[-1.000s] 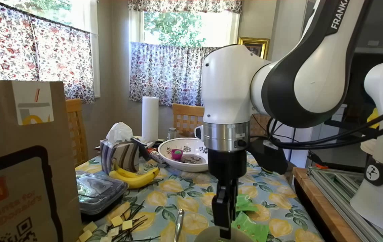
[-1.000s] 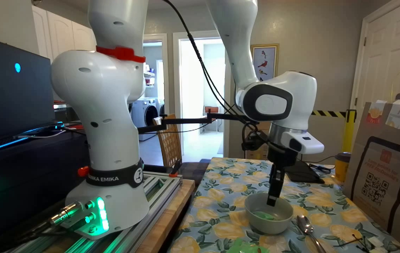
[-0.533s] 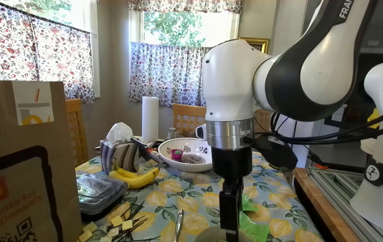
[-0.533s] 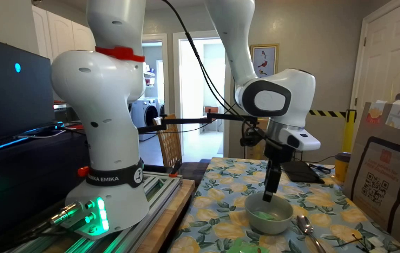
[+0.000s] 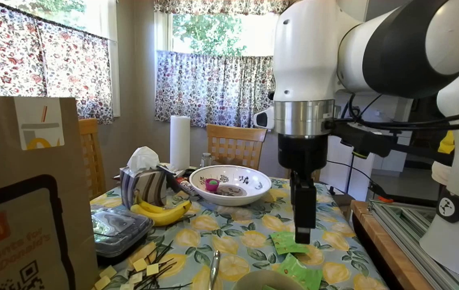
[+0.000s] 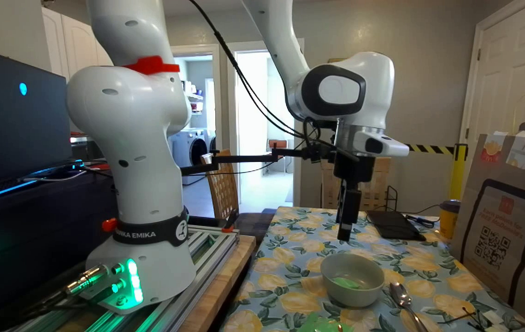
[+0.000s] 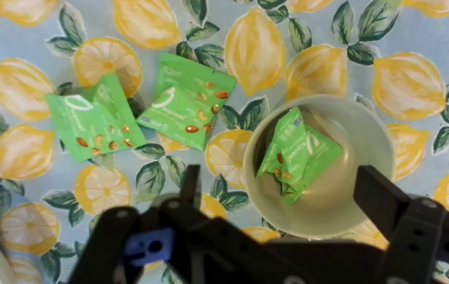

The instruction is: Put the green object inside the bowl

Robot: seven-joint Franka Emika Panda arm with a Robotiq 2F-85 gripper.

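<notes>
One green packet (image 7: 301, 154) lay already inside the bowl (image 7: 366, 132), so the task seemed finished; two similar packets (image 7: 96, 120) (image 7: 187, 102) lay outside, on the table (image 6: 285, 256). Above, the jaws stood wide apart, gripping nothing.

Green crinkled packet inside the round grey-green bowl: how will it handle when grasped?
The green crinkled packet probably flexes, given its visible creases. Printed nuts hint at loose, lumpy contents. Angular corners make rolling unlikely.
</notes>
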